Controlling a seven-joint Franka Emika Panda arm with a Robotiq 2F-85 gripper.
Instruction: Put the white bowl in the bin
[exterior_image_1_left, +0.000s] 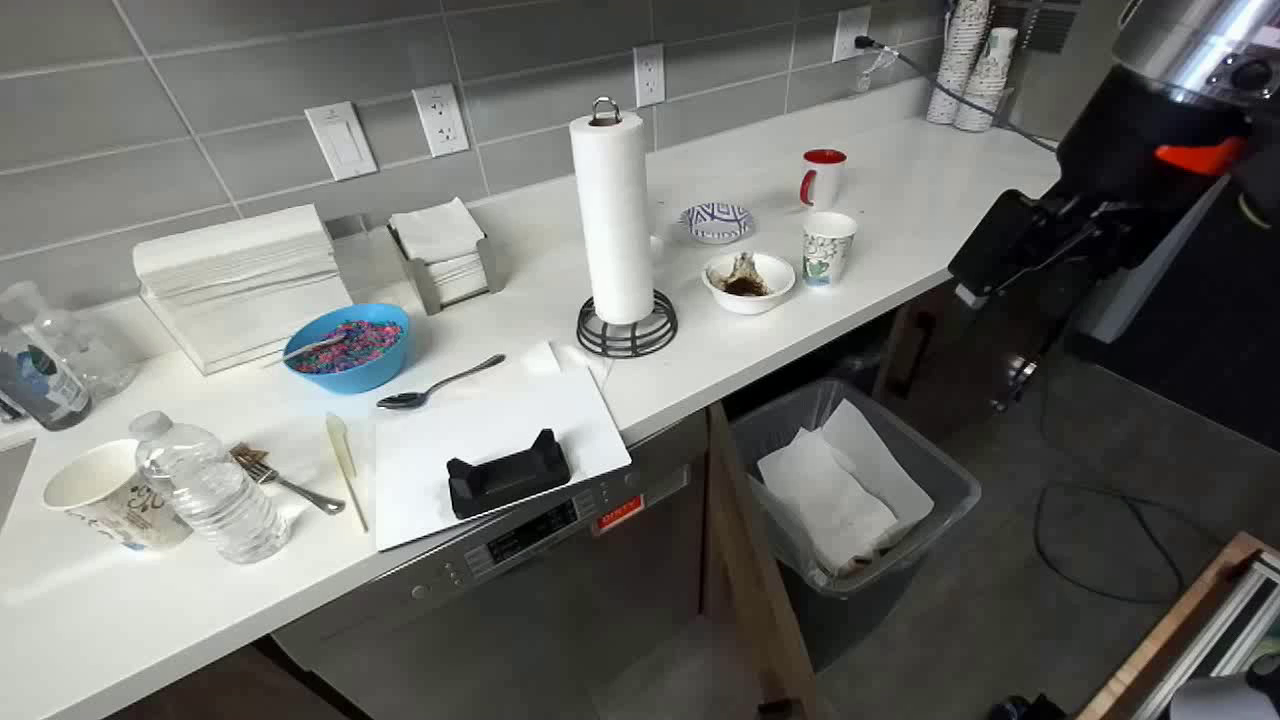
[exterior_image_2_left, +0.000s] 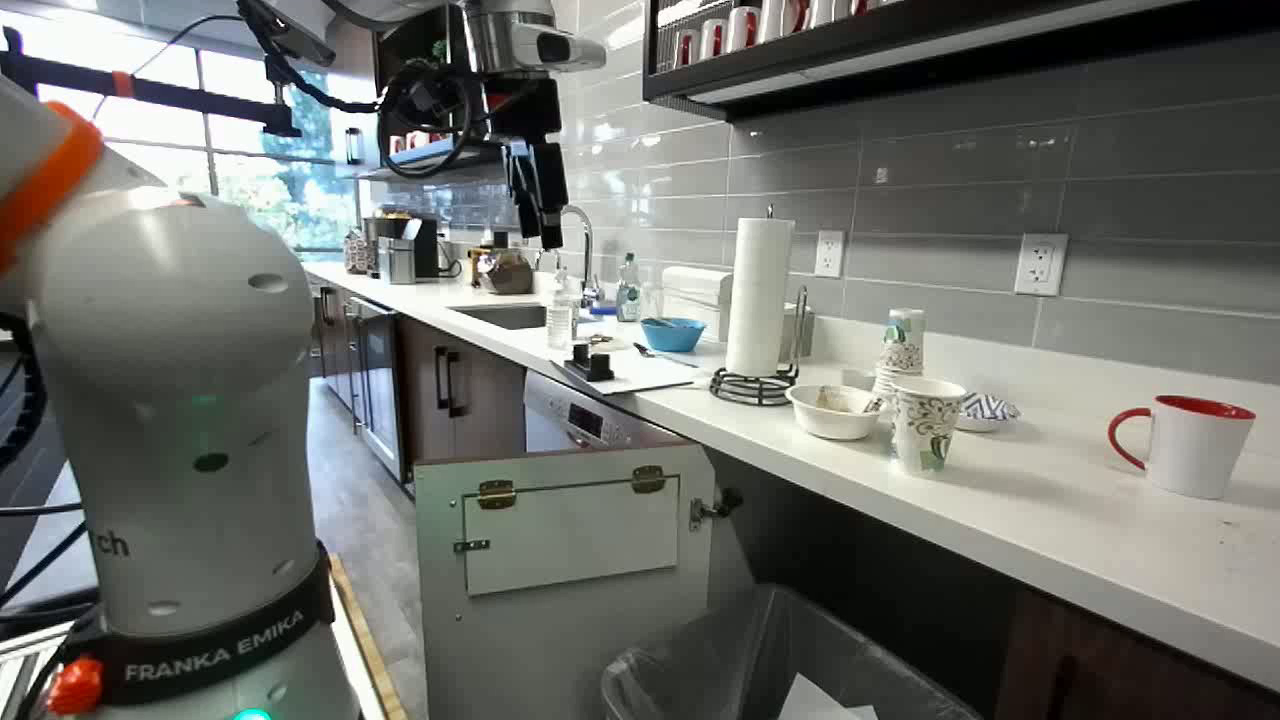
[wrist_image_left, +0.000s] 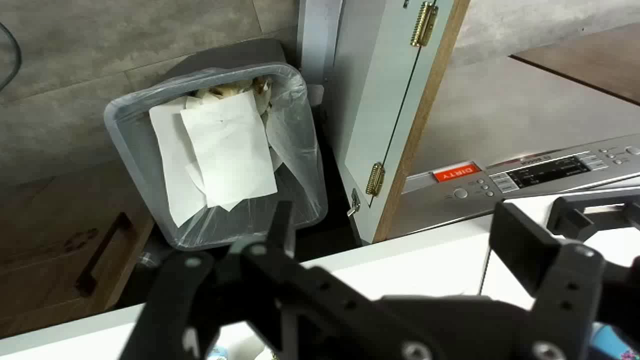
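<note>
The white bowl (exterior_image_1_left: 752, 298), dark brownish inside, sits upright on the counter beside the paper-towel stand; it also shows in an exterior view (exterior_image_2_left: 830, 422). In the wrist view only a white sliver shows at the bottom edge, and I cannot tell if it is the bowl. The dark grey bin (exterior_image_1_left: 958, 495) with a clear-whitish liner stands on the floor below the counter edge, holding white paper; it shows in the wrist view (wrist_image_left: 135, 150). My gripper (exterior_image_1_left: 988, 345) is open and empty, raised above counter height and apart from the bowl; its fingers spread wide in the wrist view (wrist_image_left: 404, 235).
An open cabinet door (exterior_image_2_left: 565, 570) stands beside the bin. A paper cup (exterior_image_1_left: 828, 250) is close to the bowl, with a patterned dish (exterior_image_1_left: 715, 222) and red-white mug (exterior_image_1_left: 825, 180) behind. The paper-towel stand (exterior_image_1_left: 625, 335) is on the bowl's other side. A black holder (exterior_image_1_left: 508, 475) lies farther along.
</note>
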